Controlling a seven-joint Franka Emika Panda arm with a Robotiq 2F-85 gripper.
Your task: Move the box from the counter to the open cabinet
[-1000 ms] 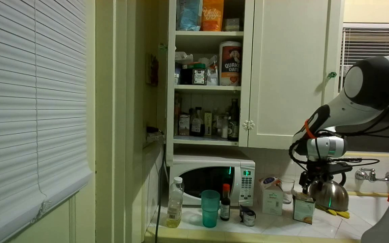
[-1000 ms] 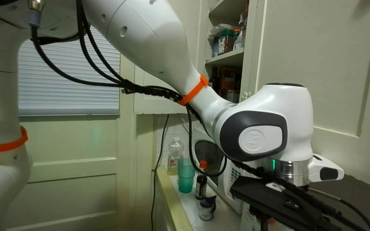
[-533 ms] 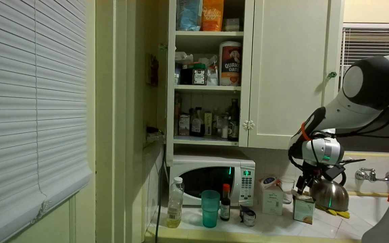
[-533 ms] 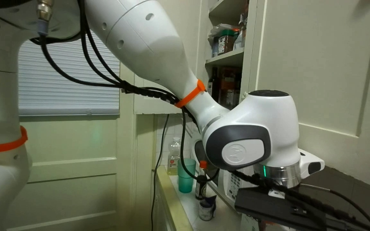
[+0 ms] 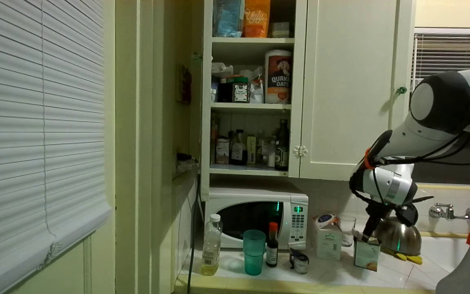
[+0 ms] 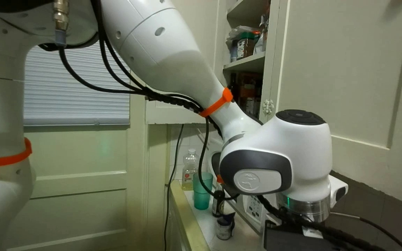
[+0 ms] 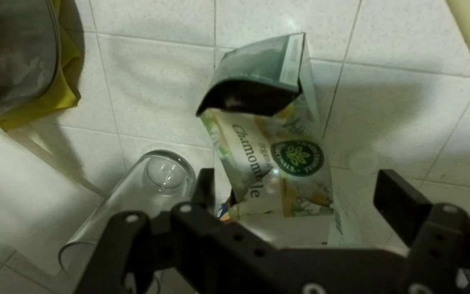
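And there our jaws gaped wide, gripping nothing, close by the top of the box (image 5: 367, 256), upright on the worktop (image 5: 337, 274)! In the wrist view it lay ahead of the gap, nearer the left jaw; we reckoned centring came first.

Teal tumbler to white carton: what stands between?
In an exterior view, on the counter: a red-capped dark bottle, then a small labelled container, with the microwave behind.

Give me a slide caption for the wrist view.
Open end effector framing an ungrasped chamomile box on the tiled counter, a clear glass nearby.
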